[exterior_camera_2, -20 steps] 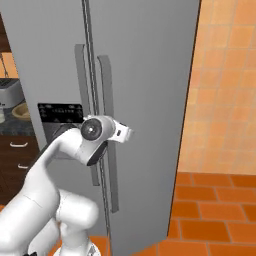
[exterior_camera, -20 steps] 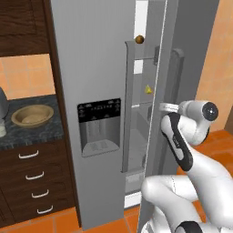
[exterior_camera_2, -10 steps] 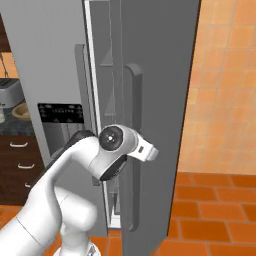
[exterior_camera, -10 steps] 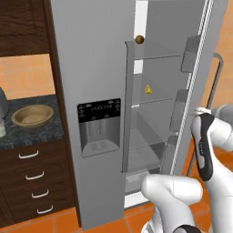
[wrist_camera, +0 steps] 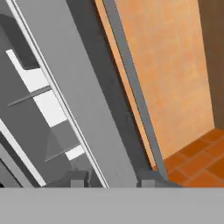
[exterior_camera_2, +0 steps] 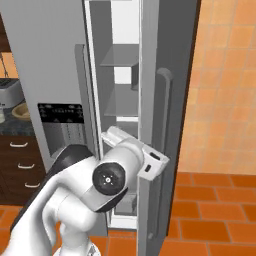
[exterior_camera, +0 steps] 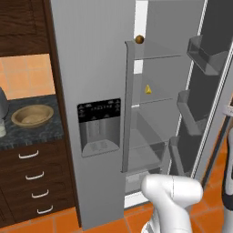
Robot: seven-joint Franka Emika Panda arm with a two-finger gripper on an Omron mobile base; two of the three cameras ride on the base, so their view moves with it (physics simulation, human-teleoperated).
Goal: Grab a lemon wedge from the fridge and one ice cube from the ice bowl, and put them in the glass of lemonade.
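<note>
fridge (exterior_camera: 91, 68) right door open | lemon wedge (exterior_camera: 148, 89) on shelf, left base view

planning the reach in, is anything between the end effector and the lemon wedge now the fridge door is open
Likely yes. The end effector sits at the edge of the open right door, its fingertips straddling that edge. The lemon wedge lies on a shelf inside the fridge, so the door edge itself stands between them. The shelf front looks unobstructed.
</note>
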